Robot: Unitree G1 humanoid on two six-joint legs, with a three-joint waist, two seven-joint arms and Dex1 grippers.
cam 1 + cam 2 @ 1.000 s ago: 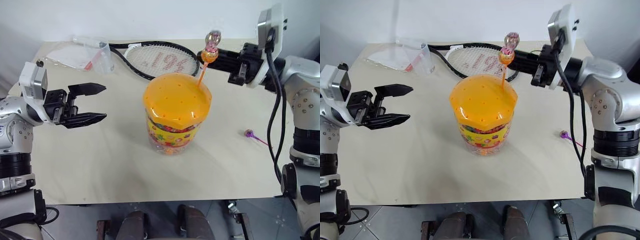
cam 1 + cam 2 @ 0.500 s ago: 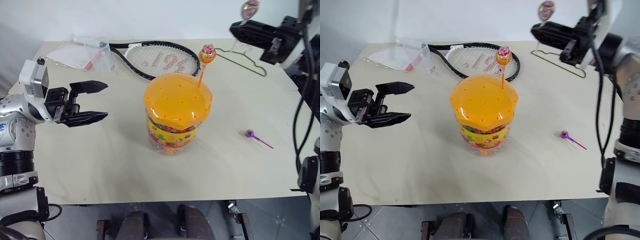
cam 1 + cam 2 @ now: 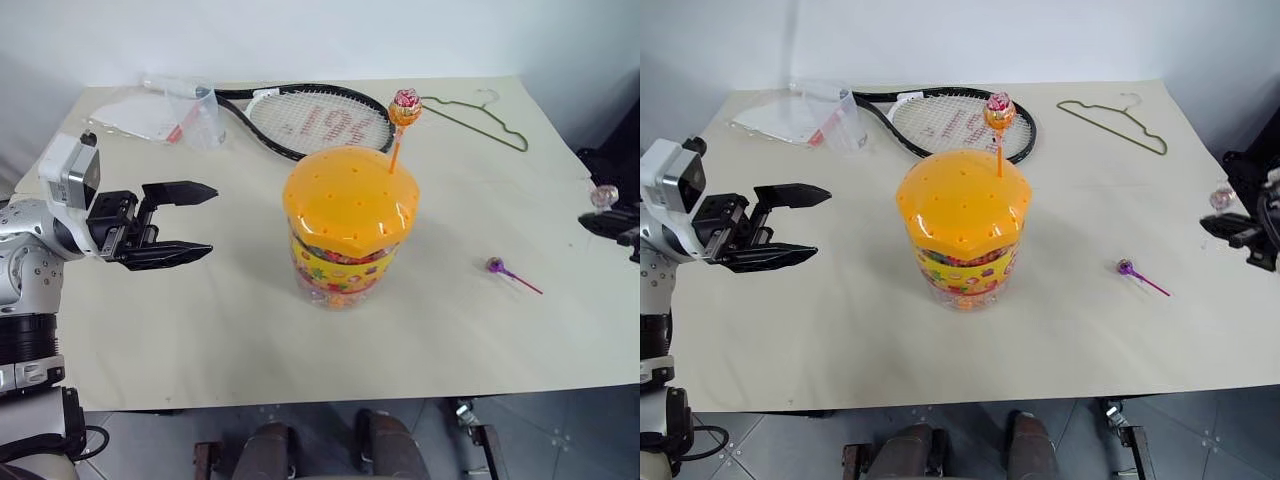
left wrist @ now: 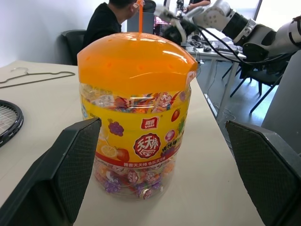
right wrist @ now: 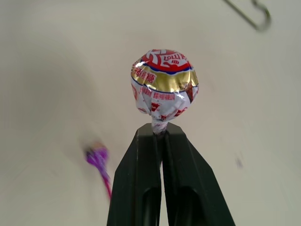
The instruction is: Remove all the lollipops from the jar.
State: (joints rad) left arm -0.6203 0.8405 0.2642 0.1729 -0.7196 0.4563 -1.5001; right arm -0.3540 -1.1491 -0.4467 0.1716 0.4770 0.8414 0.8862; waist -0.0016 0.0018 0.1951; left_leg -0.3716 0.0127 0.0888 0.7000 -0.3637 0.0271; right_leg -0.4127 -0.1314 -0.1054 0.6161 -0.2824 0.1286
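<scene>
Right claw (image 5: 160,134) pinches the white-wrapped lollipop (image 5: 164,82), table (image 5: 56,70) below; left claw (image 3: 185,222) gapes empty beside the jar (image 3: 348,225).

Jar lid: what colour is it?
Orange, dotted with small holes; the lid shows best in the left eye view.

silver left arm (image 3: 25,262), white wrist box, black 2-finger left claw (image 3: 190,222).

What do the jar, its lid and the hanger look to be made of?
Jar: clear glossy plastic, sweets visible through its wall. Lid: orange, slightly translucent glossy plastic, with highlights and small holes. Hanger: thin bent wire, probably metal, perhaps coated.
</scene>
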